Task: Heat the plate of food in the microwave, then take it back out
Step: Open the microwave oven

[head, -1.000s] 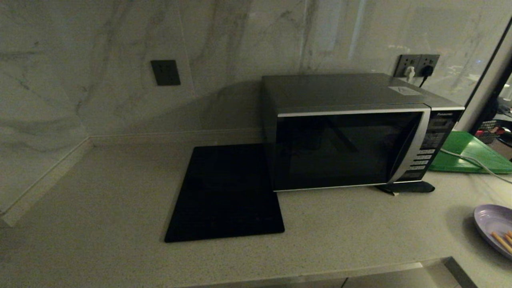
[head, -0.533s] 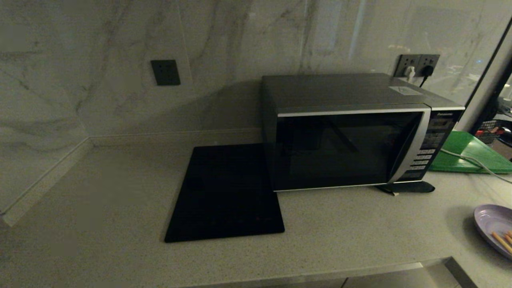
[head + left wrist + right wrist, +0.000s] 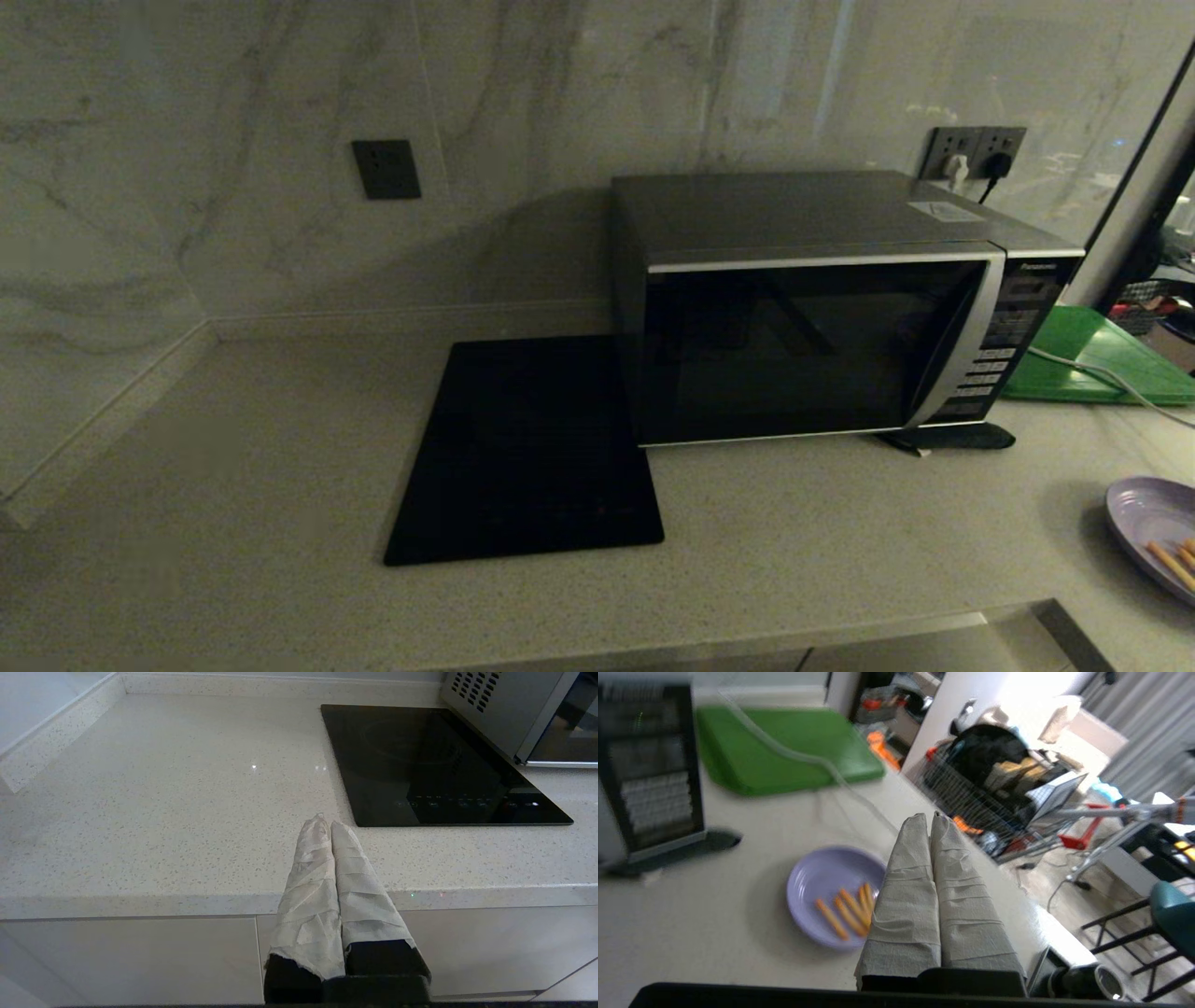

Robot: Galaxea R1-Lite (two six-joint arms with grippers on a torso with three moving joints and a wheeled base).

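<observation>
The silver-grey microwave (image 3: 822,308) stands on the counter with its dark glass door closed; its vented side (image 3: 495,704) and its button panel (image 3: 649,774) also show. The pale lavender plate of food (image 3: 1158,537) lies at the counter's right edge, several orange-brown sticks on it; the plate (image 3: 826,891) sits just beside my right gripper (image 3: 927,816), which is shut and empty above it. My left gripper (image 3: 325,822) is shut and empty, hovering over the counter's front edge left of the cooktop. Neither arm shows in the head view.
A flat black cooktop (image 3: 532,448) lies left of the microwave. A green board (image 3: 1092,359) with a white cable (image 3: 1102,373) across it sits to its right. Wall sockets (image 3: 976,149) are behind. Beyond the counter's right end stand a wire basket (image 3: 985,788) and clutter.
</observation>
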